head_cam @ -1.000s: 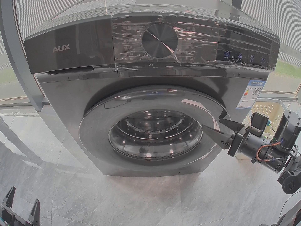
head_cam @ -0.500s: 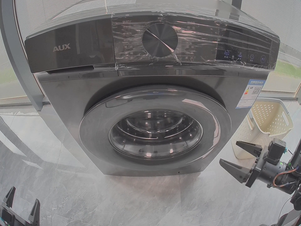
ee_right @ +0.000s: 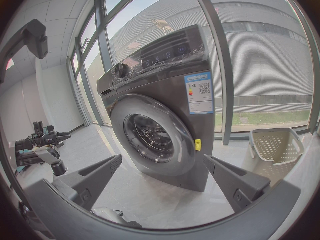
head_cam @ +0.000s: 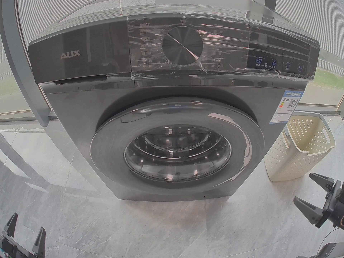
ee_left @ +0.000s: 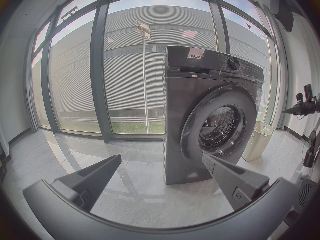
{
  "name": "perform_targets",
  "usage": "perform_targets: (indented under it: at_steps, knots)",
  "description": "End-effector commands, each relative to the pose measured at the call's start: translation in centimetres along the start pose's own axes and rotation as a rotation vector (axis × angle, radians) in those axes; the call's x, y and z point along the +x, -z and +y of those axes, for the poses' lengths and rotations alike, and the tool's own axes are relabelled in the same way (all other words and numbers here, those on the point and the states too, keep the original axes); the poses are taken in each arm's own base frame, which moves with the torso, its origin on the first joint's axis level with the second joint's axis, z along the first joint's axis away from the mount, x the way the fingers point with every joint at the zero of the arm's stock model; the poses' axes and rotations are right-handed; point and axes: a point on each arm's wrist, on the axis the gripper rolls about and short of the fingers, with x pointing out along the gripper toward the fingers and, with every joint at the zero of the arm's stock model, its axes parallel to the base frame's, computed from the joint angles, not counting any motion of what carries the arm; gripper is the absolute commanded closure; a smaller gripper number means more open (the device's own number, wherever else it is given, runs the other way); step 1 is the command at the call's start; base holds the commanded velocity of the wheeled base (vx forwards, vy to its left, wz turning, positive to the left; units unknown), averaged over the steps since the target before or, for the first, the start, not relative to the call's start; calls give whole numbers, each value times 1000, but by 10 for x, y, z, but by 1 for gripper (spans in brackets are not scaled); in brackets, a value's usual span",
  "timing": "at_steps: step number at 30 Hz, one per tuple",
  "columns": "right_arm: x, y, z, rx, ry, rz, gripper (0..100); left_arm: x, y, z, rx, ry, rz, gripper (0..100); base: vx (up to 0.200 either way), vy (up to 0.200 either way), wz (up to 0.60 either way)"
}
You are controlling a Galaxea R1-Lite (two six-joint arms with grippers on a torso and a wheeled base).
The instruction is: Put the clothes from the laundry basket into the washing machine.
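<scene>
R gripper, L gripper spread — perforated cream laundry basket beside glossy grey washing machine, round door.

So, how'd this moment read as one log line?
door shut | basket beside washer | left fingers open, empty | right fingers open, empty, near basket

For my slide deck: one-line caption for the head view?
Shut washing machine, laundry basket beside it; left gripper and right gripper open, empty.
</scene>
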Motion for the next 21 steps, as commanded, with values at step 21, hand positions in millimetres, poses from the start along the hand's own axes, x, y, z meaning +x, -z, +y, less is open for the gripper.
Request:
perform_targets:
  at_steps: [21]
  knots:
    - [-91,67,20,-67,499,-96,0,0,5,0,-21,-6,1,0,0,0,0]
